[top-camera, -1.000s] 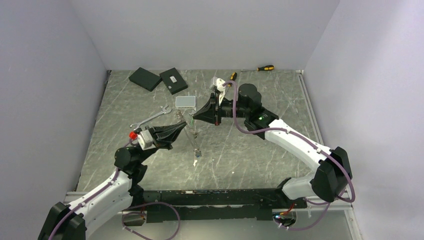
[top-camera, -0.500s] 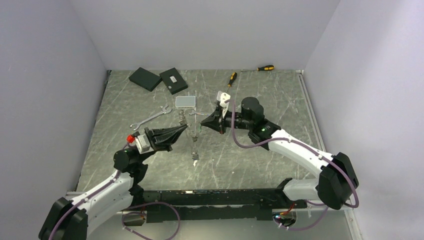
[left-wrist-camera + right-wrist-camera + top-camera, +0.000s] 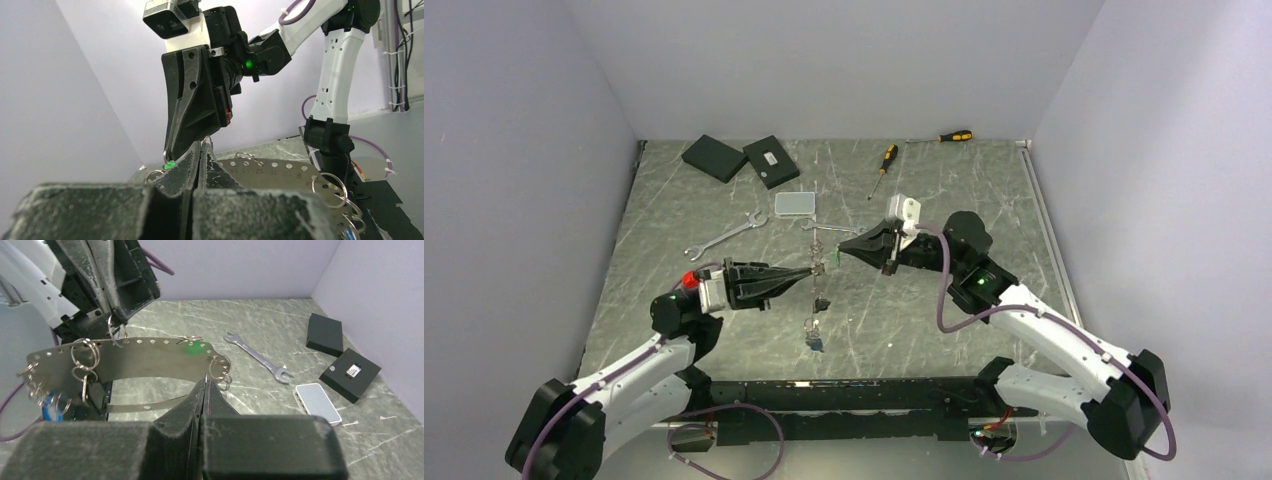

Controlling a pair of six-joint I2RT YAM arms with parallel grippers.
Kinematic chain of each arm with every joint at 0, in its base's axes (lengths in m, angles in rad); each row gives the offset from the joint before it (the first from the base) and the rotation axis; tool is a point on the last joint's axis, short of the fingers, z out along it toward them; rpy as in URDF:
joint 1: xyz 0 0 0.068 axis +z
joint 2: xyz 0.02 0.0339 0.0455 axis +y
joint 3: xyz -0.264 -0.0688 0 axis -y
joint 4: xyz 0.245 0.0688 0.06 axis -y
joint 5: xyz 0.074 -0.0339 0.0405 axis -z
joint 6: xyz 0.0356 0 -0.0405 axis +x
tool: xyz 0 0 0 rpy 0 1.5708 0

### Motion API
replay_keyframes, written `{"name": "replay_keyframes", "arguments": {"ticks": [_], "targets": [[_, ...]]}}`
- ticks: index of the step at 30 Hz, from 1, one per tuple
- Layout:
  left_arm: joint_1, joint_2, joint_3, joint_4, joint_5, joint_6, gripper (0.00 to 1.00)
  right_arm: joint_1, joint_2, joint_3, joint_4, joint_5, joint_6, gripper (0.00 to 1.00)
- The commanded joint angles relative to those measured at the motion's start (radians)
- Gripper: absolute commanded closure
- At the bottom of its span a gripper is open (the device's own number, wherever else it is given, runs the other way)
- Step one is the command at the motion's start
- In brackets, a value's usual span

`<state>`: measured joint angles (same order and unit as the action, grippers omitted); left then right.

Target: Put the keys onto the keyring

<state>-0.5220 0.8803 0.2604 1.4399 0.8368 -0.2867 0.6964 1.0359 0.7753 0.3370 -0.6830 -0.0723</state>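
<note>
One keyring [image 3: 150, 357], a thin silvery strip with holes, is up in the air over the middle of the bench [image 3: 964, 190]. The left fingers [image 3: 784, 280] are pinched shut on its left side, and the right fingers [image 3: 864, 248] are pinched shut on a small ring with a green key, off to its right. Keys [image 3: 813, 340] on small rings hang down from it toward the near side.

White-shelled arms [image 3: 639, 365], black joints, purple cables [image 3: 944, 300], black wedge-shaped left gripper [image 3: 811, 271] and right gripper [image 3: 842, 255].
</note>
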Motion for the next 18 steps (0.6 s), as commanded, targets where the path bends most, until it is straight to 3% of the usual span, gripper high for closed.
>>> {"name": "replay_keyframes", "arguments": {"ticks": [1,8,18], "targets": [[0.005,0.015,0.082,0.066,0.076,-0.018,1.0,0.002,-0.053,0.028,-0.066,-0.057,-0.018,1.0],[0.006,0.084,0.142,0.061,0.097,0.005,1.0,0.007,-0.129,0.067,-0.166,-0.139,-0.029,1.0],[0.004,0.158,0.174,0.113,0.052,-0.018,1.0,0.027,-0.111,0.126,-0.191,-0.192,-0.033,1.0]]}}
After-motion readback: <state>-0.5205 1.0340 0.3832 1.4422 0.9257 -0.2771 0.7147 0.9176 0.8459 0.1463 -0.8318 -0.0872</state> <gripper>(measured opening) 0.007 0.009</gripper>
